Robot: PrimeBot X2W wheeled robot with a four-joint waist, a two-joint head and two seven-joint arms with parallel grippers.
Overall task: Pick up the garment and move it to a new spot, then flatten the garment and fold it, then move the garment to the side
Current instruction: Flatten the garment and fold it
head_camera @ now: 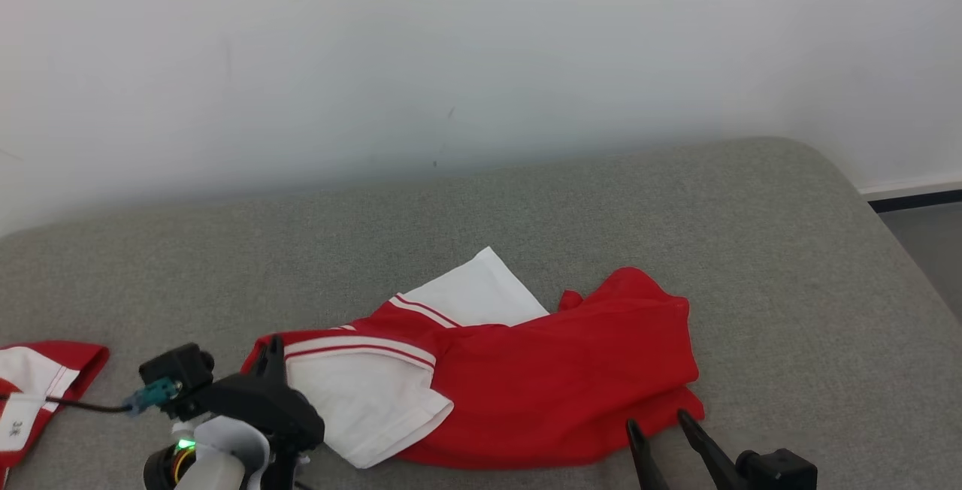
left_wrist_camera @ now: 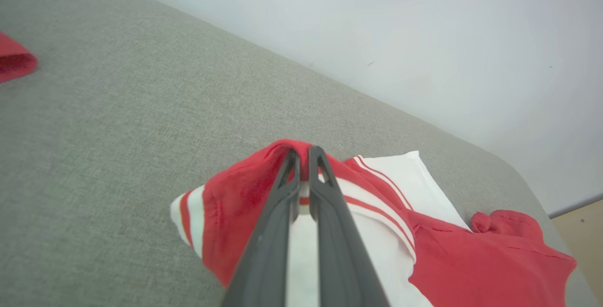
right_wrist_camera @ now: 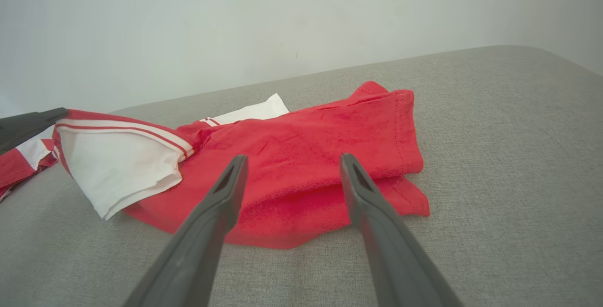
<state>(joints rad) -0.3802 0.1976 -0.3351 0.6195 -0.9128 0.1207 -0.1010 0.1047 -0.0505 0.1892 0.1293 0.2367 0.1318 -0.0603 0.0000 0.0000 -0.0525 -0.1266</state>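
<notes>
Seen from the head: finds the red-and-white garment (head_camera: 541, 385) crumpled on the grey cushion (head_camera: 676, 234), toward its near edge, with the left gripper (head_camera: 272, 351) at the striped sleeve (head_camera: 361, 377) and the right gripper (head_camera: 656, 421) just short of the red hem (head_camera: 676, 400). Along the left wrist: pinches a raised fold of red sleeve cloth between fingers pressed together. Along the right wrist: hovers with fingers spread wide, holding nothing, just before the hem. Looks like the pick-up step, half begun. To do it well: slide the right fingers around both layers of hem before closing, lift both ends level, keep the cloth taut, and steer wide of the second red-and-white piece (head_camera: 45, 377) at far left.
</notes>
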